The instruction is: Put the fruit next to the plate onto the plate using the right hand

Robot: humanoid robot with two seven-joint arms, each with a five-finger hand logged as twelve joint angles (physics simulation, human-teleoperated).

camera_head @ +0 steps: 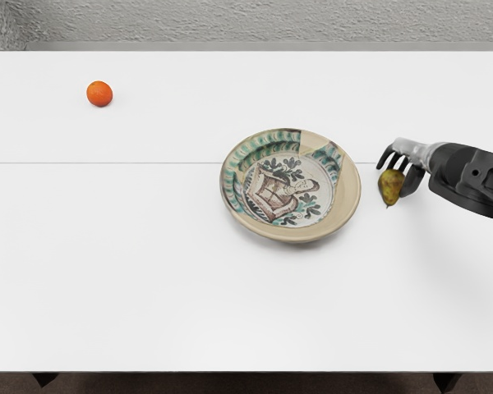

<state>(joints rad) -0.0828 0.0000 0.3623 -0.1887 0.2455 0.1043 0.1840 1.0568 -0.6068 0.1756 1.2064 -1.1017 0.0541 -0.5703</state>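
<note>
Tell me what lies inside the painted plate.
Only the painted picture of the plate; no fruit. The pear is beside it, in the fingers of the right hand. The table beneath is uncovered.

This looks like a bare simulated test room. A plain white table (148,271) stands against a rough grey wall (230,20), dark floor (230,384) below.

A plate (289,233) sits on the desk (148,271). A pear (390,186) is just right of it, and an orange (99,93) is far left, behind it.
</note>
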